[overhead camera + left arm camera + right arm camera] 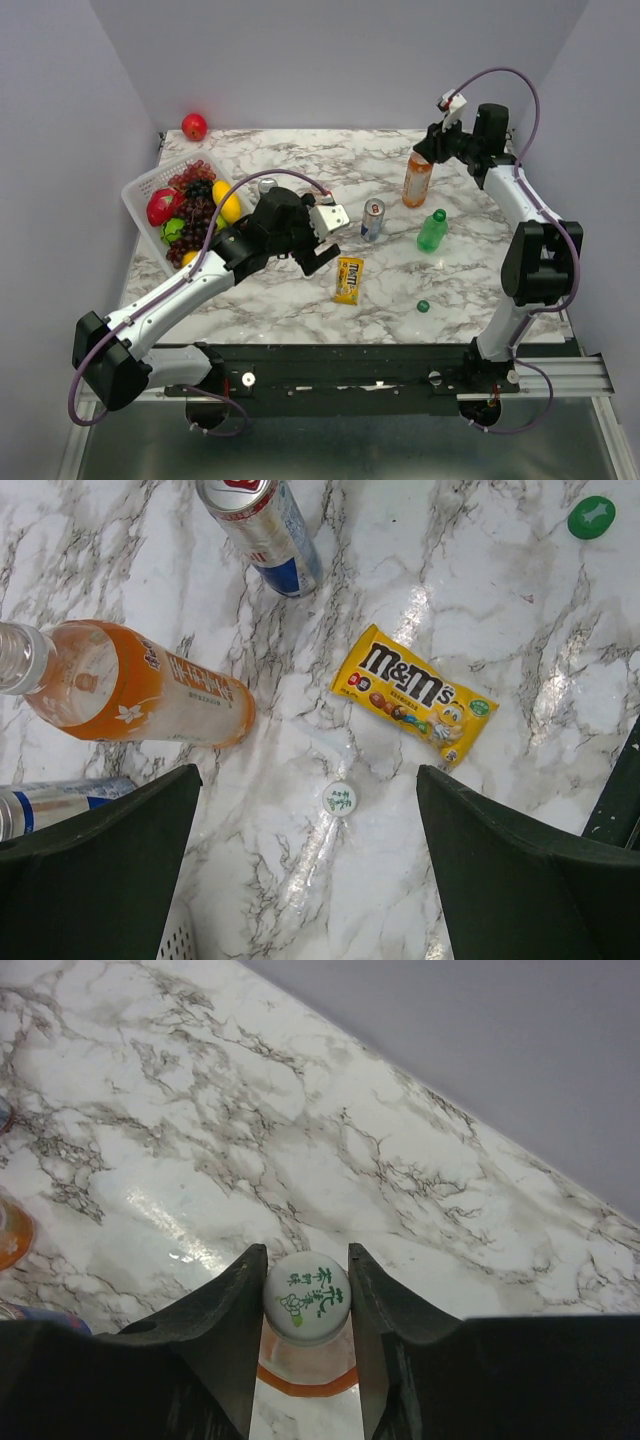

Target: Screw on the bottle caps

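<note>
My right gripper (428, 150) (306, 1295) is shut on a white cap (307, 1298) that sits on the neck of an upright orange-drink bottle (417, 180) (305, 1368) at the back right. My left gripper (330, 240) (308, 785) is open and hovers above a second white cap (340, 798) lying on the marble. A second orange bottle (150, 692) stands upright to the left, neck bare; the left arm hides it in the top view. The green bottle (432, 230) stands upright. The dark green cap (423, 306) (591, 517) lies loose on the table.
A yellow M&M's packet (348, 279) (415, 693) lies right of the left gripper. A blue and silver can (372, 220) (262, 535) stands mid-table and another (60, 805) lies beside the white fruit basket (140, 190). A red apple (194, 126) sits at the back left.
</note>
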You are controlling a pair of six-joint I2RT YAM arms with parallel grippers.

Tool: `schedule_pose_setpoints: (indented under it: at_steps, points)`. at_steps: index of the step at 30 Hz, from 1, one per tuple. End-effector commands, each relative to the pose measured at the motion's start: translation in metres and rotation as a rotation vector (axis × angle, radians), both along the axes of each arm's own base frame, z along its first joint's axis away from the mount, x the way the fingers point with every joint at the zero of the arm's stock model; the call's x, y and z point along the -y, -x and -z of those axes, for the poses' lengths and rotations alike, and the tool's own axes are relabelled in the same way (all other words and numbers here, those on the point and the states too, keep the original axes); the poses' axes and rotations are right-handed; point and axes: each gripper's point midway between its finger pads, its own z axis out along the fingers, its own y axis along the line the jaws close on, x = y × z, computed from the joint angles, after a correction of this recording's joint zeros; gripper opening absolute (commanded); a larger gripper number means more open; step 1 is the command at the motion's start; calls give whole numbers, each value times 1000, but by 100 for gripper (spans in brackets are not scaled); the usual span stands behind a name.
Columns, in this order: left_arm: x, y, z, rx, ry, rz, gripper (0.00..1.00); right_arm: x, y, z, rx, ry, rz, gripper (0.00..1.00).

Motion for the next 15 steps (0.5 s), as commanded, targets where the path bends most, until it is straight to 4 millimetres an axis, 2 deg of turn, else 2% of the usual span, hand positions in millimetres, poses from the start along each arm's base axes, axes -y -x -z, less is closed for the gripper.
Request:
schedule_pose_setpoints:
  at_steps: [1,15]
  points:
    - [6,-1,-3,3,24,25,99,4,0,8,-1,12,14,47]
    - [6,-2,-2,9,33,24,99,6,1,0,13,21,22,54]
